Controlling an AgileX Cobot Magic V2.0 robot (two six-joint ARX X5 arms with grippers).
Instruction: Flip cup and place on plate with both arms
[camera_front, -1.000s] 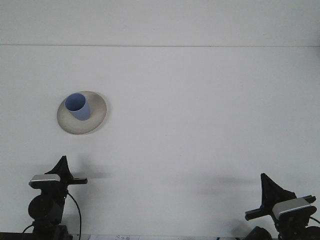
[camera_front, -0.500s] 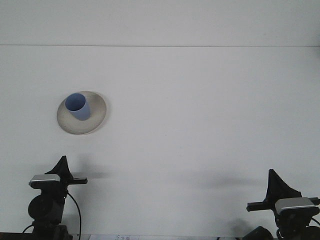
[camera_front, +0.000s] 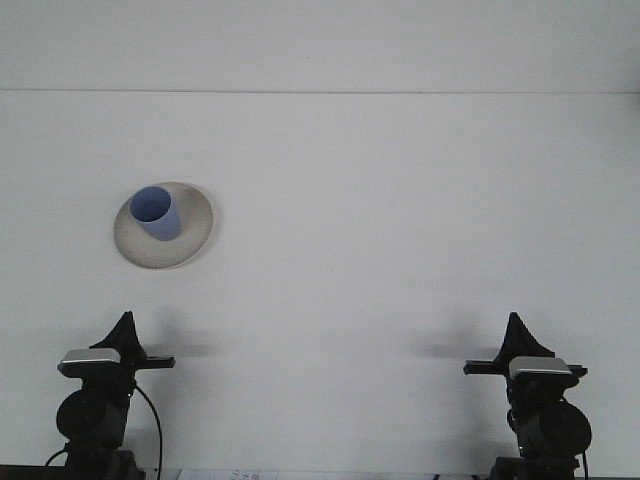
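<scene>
A light blue cup (camera_front: 156, 212) stands upright, mouth up, on a pale round plate (camera_front: 190, 245) at the left of the white table. My left gripper (camera_front: 124, 327) rests low near the front edge, below the plate and well apart from it. My right gripper (camera_front: 516, 331) sits low at the front right, far from the cup. Both point away from the camera and hold nothing that I can see.
A white table (camera_front: 380, 220) spreads out in front, ending at a straight far edge (camera_front: 320, 92) against a white wall. Cables hang from the left arm base (camera_front: 150, 430).
My right arm has swung left and straightened, from a tilted pose at the far right edge to an upright one. The left arm, cup and plate have not moved.
</scene>
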